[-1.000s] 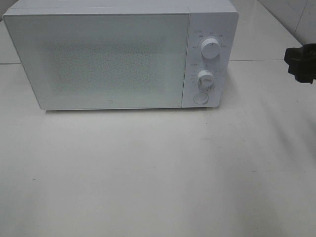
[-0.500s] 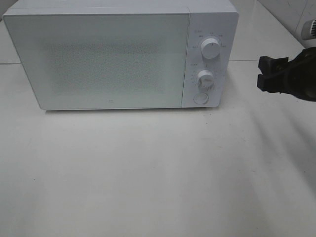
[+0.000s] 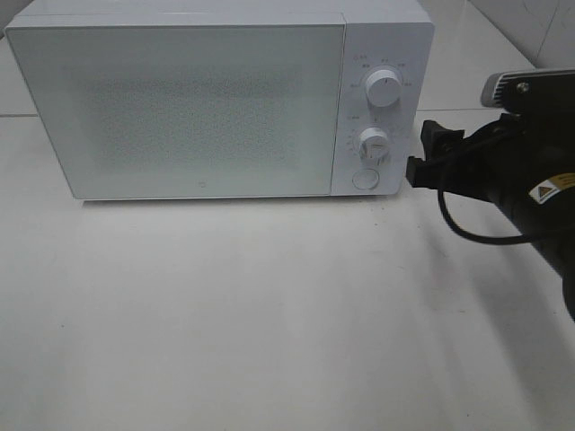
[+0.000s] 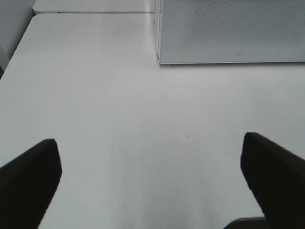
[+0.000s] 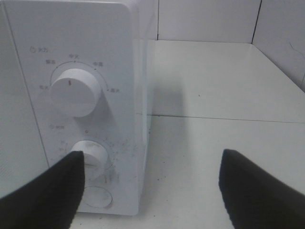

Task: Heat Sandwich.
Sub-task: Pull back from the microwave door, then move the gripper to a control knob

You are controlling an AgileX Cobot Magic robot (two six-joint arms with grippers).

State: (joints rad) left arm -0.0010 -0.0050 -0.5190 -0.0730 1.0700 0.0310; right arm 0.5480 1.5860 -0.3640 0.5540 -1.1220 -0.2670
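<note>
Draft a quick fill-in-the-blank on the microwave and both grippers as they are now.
1. The microwave door is ____.
2. Its control panel has ____ knobs above a round button.
3. The right gripper, beside that panel, has its jaws ____.
4. The left gripper, also open, holds ____.
Missing words: closed; two; open; nothing.

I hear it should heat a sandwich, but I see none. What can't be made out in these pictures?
- Sandwich: in no view. The microwave door is shut and opaque, hiding its inside.
- Lower dial: right wrist view, partly covered by one of the right jaws.
- Dial markings: high view, too small to read.
- Left jaws: outside the high view; the left wrist view shows only their tips.
</note>
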